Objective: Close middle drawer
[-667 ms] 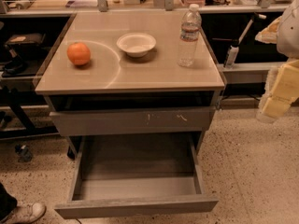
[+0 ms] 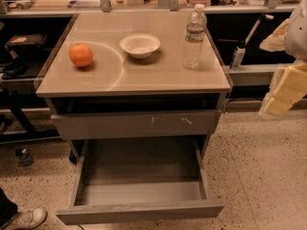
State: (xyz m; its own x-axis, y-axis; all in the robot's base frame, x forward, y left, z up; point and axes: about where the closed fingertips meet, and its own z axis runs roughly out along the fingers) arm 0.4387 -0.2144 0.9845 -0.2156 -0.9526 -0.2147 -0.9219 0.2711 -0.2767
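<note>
The wide, shallow grey metal middle drawer (image 2: 139,212) is sitting pulled far out at the bottom of the frame, with its plain flat front closest to the lower edge. The robot's pale yellow hand (image 2: 282,96) is hanging at the right edge of the frame, beside the tan flat-topped bench (image 2: 144,78) and well apart from the drawer (I cannot tell if the hand is apart or together).

To do this well, I think the hand should be pushing on the middle of that flat front, straight in, so the drawer is not twisting. It should not be touching the grey scratched drawer front (image 2: 136,124) just above.

The speckled floor (image 2: 259,166) at the lower right is giving open room to come down. A white shoe (image 2: 29,218) is resting near the drawer's lower left corner, and a clear plastic water bottle (image 2: 194,37) is standing near the bench's right edge.
</note>
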